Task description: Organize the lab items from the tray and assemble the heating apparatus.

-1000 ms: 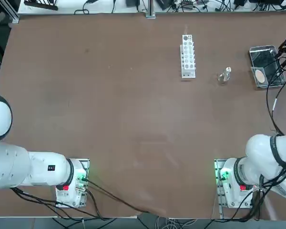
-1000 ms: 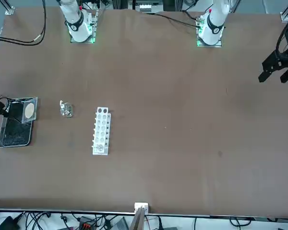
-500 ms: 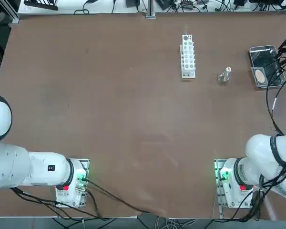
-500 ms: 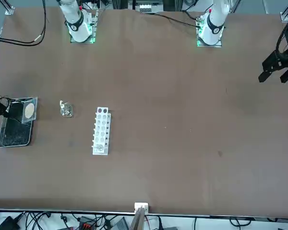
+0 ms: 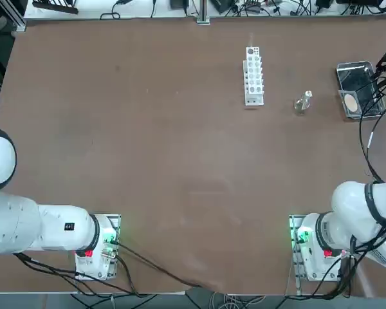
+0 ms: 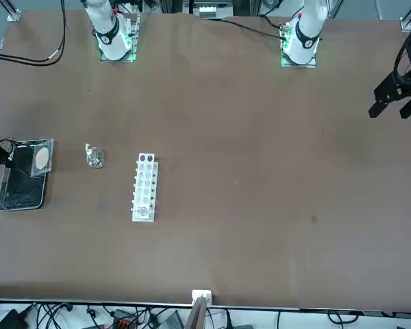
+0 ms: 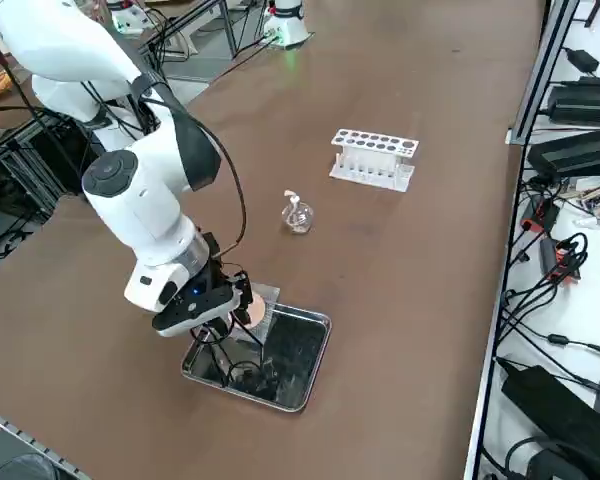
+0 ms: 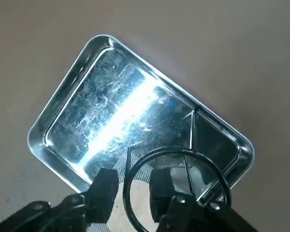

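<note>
The white right arm reaches out from its base to the table's right edge, elbow raised and forearm angled down, wrist bent so the camera looks straight at the surface. Its black two-finger right gripper (image 8: 131, 189) hangs low, fingers (image 8: 106, 186) set a narrow gap apart, one on each side of a thin black wire ring (image 8: 176, 159).

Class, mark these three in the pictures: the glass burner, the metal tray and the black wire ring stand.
glass burner (image 7: 298, 216): right side view, on its round body.
metal tray (image 8: 63, 100): right wrist view, on its raised rim.
black wire ring stand (image 8: 221, 180): right wrist view, on the ring's wire.
</note>
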